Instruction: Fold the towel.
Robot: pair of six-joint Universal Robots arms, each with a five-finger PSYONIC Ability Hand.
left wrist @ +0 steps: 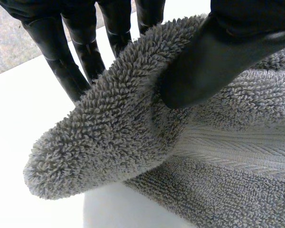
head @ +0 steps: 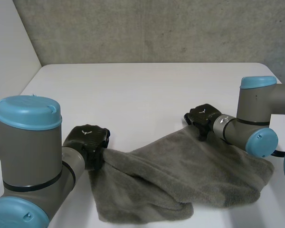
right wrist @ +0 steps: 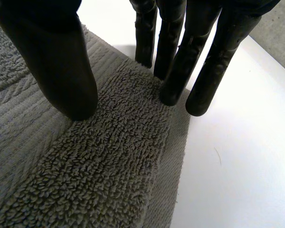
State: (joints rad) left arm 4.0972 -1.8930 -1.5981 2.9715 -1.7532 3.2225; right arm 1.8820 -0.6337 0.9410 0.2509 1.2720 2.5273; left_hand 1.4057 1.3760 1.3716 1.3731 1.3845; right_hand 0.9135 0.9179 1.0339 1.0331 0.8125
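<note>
**Operator:** State the work surface and the location of the work item.

**Technician:** The white table [head: 147, 90] carries a grey towel [head: 180, 171] on its near half. The towel is rumpled. It spans from the left hand to beneath the right arm, and a loose fold of cloth lies doubled over at its near edge.

**Operator:** State the arm positions.

**Technician:** The left arm [head: 28, 156] stands at the near left of the table. The right arm [head: 256, 109] reaches in from the right, above the towel's right end.

**Operator:** Condition of the left hand?

**Technician:** The left hand [head: 88, 140] is at the towel's left end and is grasping it. In the left wrist view, the left thumb [left wrist: 213, 57] presses a raised roll of cloth against the left fingers [left wrist: 57, 61] behind it.

**Operator:** Condition of the right hand?

**Technician:** The right hand [head: 203, 118] is at the towel's far corner and is released. In the right wrist view, the right thumb [right wrist: 61, 66] rests its tip on the flat cloth. The right fingers [right wrist: 180, 71] are straight, with their tips at the towel's edge. The cloth between thumb and fingers lies flat on the table and is not gathered.
</note>
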